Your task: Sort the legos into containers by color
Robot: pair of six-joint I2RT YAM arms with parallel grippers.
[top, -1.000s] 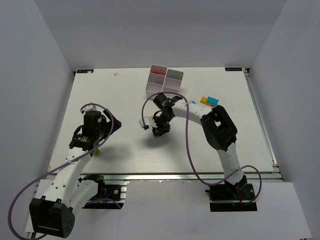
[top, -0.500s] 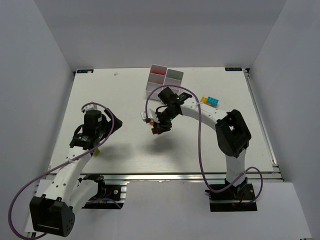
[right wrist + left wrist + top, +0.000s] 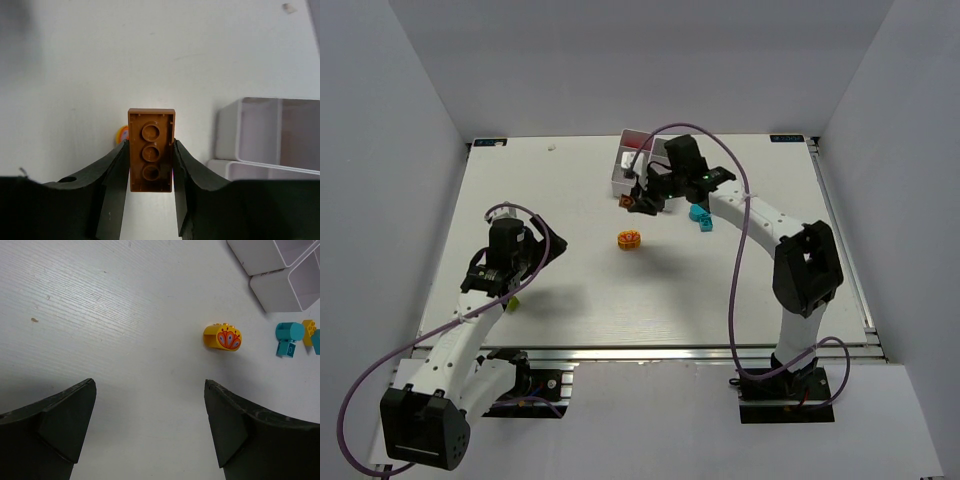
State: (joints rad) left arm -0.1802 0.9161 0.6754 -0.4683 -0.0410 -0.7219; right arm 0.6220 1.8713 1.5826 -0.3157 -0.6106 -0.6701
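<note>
The right end effector (image 3: 150, 160) pinches a brown lego (image 3: 150, 137) across its long sides. It is probably light, rigid, slick plastic, best squeezed centrally. In the right wrist view the containers (image 3: 260, 135) lie at three o'clock, and the left end effector (image 3: 150, 410) hangs spread.

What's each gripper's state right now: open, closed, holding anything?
Left gripper: open, nothing between the fingers.
Right gripper: closed on a brown brick.
</note>
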